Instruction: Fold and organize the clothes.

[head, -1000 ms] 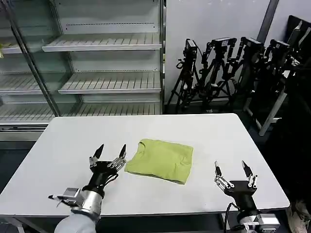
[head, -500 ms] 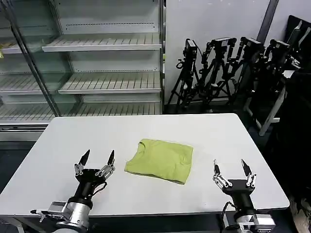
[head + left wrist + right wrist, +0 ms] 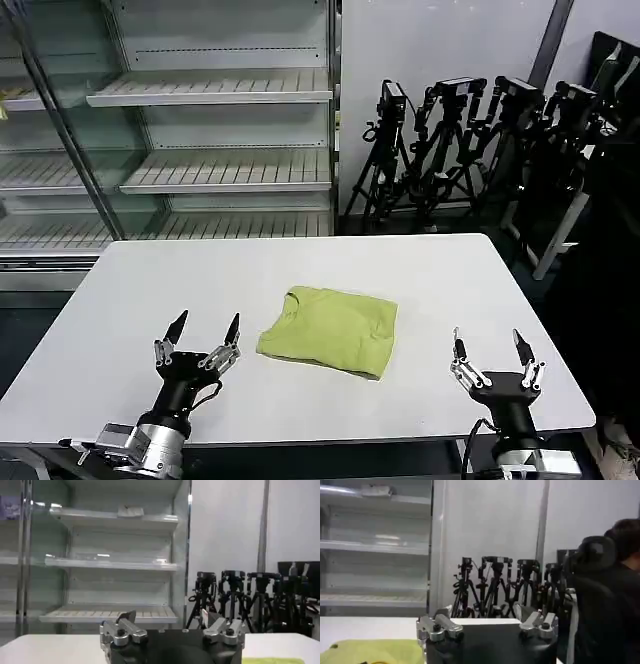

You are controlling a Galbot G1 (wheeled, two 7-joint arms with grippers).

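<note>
Left gripper (image 3: 205, 329): I read it at the near left of the white table (image 3: 140, 290), fingers spread wide and pointing level and away from the robot, nothing between them. It is apart from the cloth, with bare tabletop between it and the shirt's near left corner. Right gripper (image 3: 494, 343): near right of the table, close to the front edge, fingers likewise spread and pointing level, holding nothing, and well apart from the shirt.

T-shirt (image 3: 331, 330): lime yellow-green, folded into a compact, roughly rectangular packet, lying flat between the two grippers and a little nearer the left one. From the head view its long axis runs left to right across the table, slightly skewed so that the right end sits nearer the robot. The round neck opening is at the far left corner. I see no white print on the upper face.

Cross-view notes: the head view gives me the whole packet and its outline. The left wrist view looks level over the table and catches the shirt as a thin yellow-green sliver (image 3: 272, 660) beside the gripper's (image 3: 173, 624) spread fingers. The right wrist view shows a broader patch of the cloth (image 3: 372, 651) past its own gripper (image 3: 488, 620). Both wrist views take in the shelving unit (image 3: 107, 565) and the row of tripods (image 3: 507, 587) behind the table.
</note>
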